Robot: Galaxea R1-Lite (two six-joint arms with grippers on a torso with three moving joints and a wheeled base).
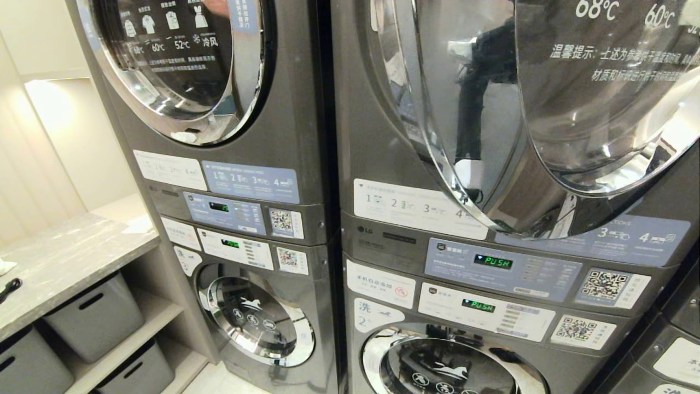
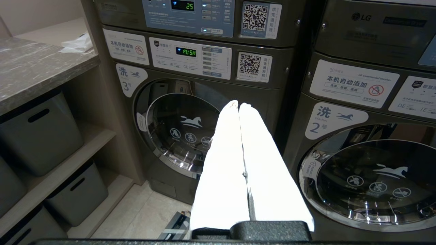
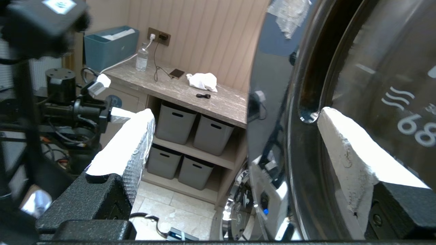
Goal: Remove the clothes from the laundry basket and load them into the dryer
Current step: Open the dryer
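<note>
The dryer [image 1: 415, 137] is the upper unit of the right-hand stack. Its round glass door [image 1: 601, 98], printed with temperatures, stands swung out from the front. My right gripper [image 3: 235, 114] is open wide beside that door [image 3: 391, 85]. The chrome rim [image 3: 306, 143] lies between its white fingers, and one fingertip [image 3: 335, 136] is close against the glass side. Nothing is gripped. My left gripper [image 2: 238, 103] is shut and empty, parked low and pointing at the lower washers [image 2: 180, 129]. Neither arm shows in the head view. The clothes and the laundry basket are out of view.
A second stack of machines [image 1: 219, 164] stands to the left. Left of it is a grey-topped counter [image 1: 65, 257] over shelves of grey bins [image 1: 95, 317]. On the counter [image 3: 190, 92] lie a white cloth [image 3: 203, 81], a bottle [image 3: 141, 58] and a teal bin [image 3: 110, 46].
</note>
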